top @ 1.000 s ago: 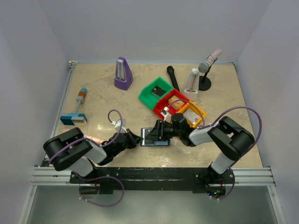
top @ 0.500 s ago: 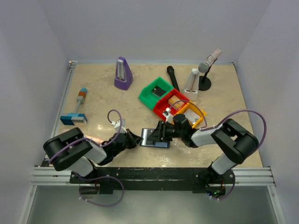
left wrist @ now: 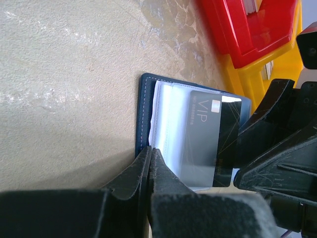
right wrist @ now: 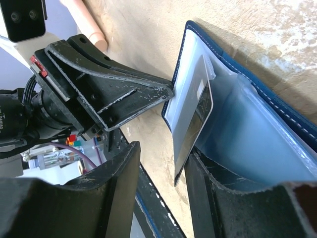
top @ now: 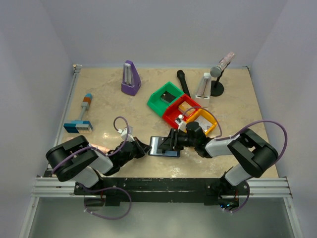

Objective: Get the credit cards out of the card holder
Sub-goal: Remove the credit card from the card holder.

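Note:
The dark navy card holder (top: 157, 145) lies open on the table between both grippers, its pale inner panels up (left wrist: 166, 119). A dark card marked VIP (left wrist: 208, 134) sticks partway out of its pocket; the other credit cards are hidden. My left gripper (top: 147, 147) is shut, its tips (left wrist: 151, 149) resting on the holder's near edge. My right gripper (top: 171, 142) is open, jaws either side of the card's free end (right wrist: 194, 121). In the right wrist view the card leans against one finger of the right gripper (right wrist: 162, 151), with a gap to the other.
Green (top: 166, 96), red (top: 177, 113) and yellow (top: 207, 122) bins stand just behind the right gripper. A purple metronome (top: 130, 78), a microphone on a stand (top: 218, 74), a black stick (top: 183, 82) and a blue-handled tool (top: 79, 124) lie further off.
My right arm's elbow has swung to the right and the right gripper has shifted slightly back from the holder. The left arm and the holder have not moved.

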You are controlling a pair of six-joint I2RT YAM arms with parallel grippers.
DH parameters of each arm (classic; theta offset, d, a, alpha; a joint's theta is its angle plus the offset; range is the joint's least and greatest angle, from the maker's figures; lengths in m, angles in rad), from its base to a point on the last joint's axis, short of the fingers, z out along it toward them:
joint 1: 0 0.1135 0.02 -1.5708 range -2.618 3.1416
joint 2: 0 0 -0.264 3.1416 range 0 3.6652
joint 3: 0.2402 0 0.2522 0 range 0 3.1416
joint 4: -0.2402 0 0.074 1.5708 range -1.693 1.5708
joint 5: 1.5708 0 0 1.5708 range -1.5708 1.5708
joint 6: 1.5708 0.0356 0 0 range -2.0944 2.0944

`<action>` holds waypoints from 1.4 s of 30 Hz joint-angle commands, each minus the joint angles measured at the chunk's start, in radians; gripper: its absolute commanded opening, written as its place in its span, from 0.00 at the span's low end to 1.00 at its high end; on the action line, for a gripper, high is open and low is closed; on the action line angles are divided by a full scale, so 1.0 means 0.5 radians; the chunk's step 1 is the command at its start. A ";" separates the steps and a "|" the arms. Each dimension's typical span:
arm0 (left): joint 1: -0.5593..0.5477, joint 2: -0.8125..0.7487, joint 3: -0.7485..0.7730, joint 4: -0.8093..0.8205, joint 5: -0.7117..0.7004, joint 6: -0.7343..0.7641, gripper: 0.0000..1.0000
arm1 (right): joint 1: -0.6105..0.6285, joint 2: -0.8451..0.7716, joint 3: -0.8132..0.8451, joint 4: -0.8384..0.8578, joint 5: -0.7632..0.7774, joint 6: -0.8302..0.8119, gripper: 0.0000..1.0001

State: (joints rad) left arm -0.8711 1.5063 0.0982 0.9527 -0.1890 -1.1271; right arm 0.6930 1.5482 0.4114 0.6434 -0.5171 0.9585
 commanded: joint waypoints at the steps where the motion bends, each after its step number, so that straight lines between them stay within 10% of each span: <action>1: 0.006 0.065 -0.089 -0.301 -0.039 0.030 0.00 | -0.011 -0.074 -0.019 0.045 0.028 -0.039 0.44; 42: 0.006 0.003 -0.153 -0.243 -0.082 0.030 0.00 | -0.079 -0.344 -0.028 -0.470 0.301 -0.162 0.00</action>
State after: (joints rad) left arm -0.8711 1.4937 0.0864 0.9543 -0.1955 -1.1343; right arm 0.6708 1.4555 0.3992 0.4816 -0.4049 0.9211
